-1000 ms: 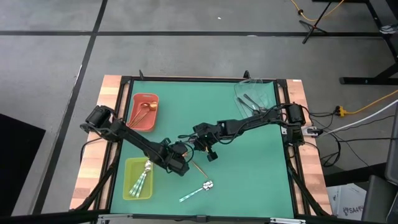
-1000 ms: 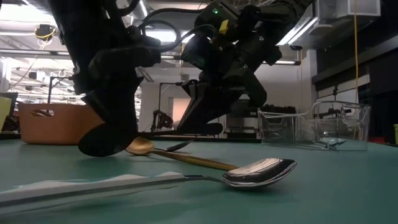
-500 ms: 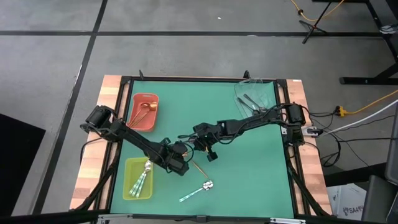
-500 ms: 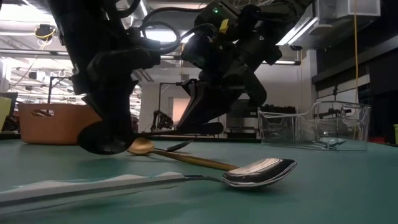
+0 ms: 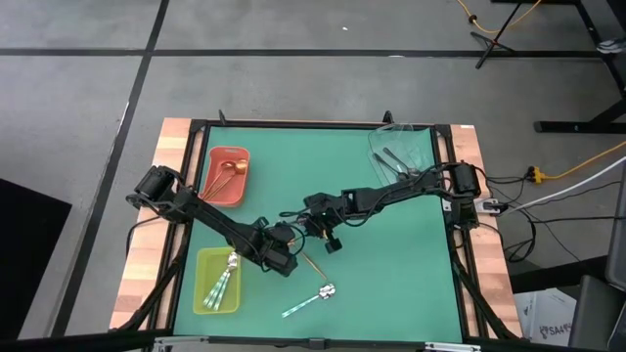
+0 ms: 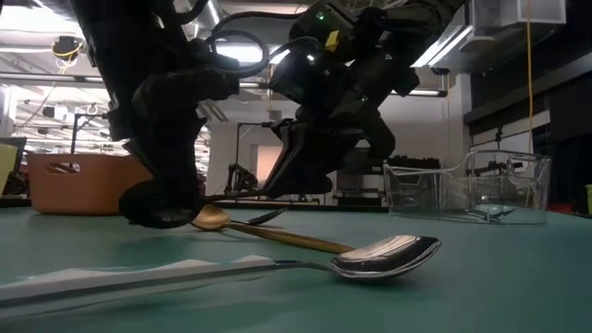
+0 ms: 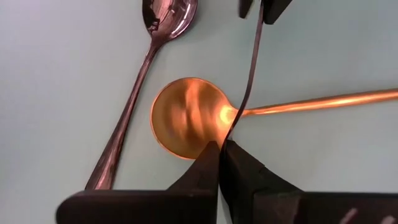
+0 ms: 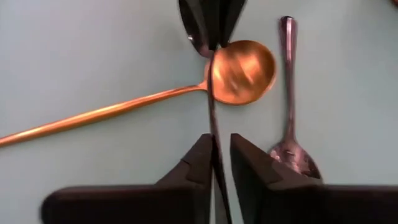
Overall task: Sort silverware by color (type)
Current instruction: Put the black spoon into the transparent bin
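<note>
Thin black spoon (image 7: 250,68) spans both hands at bench (image 5: 391,284) centre, long axis roughly 8-to-2 o'clock, crossing above copper spoon (image 7: 186,118).

Left hand (image 7: 221,149) pressed together, pinching its 8 o'clock end; right hand (image 8: 221,149) slightly parted around 2 o'clock end.

Black spoon slender, glossy, edge-on.

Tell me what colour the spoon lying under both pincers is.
Copper-gold spoon, best seen in the left wrist view.

Even overhead light is cast on the table; the arms are rendered as dark silhouettes at table height. Glare is seen on the copper spoon (image 7: 186,118) just beyond the softly blurred fingers (image 7: 205,171).
</note>
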Tool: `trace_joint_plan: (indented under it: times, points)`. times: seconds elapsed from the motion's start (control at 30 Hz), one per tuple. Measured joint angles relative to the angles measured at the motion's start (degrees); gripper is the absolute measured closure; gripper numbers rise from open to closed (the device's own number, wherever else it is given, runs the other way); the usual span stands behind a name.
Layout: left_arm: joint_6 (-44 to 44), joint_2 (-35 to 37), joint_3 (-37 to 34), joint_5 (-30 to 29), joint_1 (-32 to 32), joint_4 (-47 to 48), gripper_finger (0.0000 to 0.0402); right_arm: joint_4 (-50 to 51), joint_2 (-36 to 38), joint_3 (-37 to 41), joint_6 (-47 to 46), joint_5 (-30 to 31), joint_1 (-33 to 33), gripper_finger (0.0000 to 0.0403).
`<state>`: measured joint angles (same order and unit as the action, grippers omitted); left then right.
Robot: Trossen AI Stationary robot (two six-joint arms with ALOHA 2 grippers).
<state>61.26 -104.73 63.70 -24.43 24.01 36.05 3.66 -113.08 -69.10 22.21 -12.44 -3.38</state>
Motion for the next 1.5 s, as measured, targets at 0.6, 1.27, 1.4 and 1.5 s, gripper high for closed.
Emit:
trace_joint_plan:
  times: [0.6,1.27,1.4,1.5]
  points:
    - [5.13,0.04,0.00,-3.29,0.02,-6.93,0.0397,13.52,17.43,0.02,0.14,9.78,0.04,0.0314]
    - [-4.31,0.04,0.02,-31.26,-5.10,-34.74,0.0396,32.75,43.55,0.03,-24.78,26.09,0.02,0.0313]
    - [-10.85,0.04,0.02,-36.46,-5.78,-41.87,0.0396,33.42,44.70,0.04,-31.14,28.88,0.04,0.0313]
    - [-16.84,0.04,0.02,-38.81,-6.35,-47.56,0.0396,32.58,44.31,0.04,-32.39,28.75,0.04,0.0313]
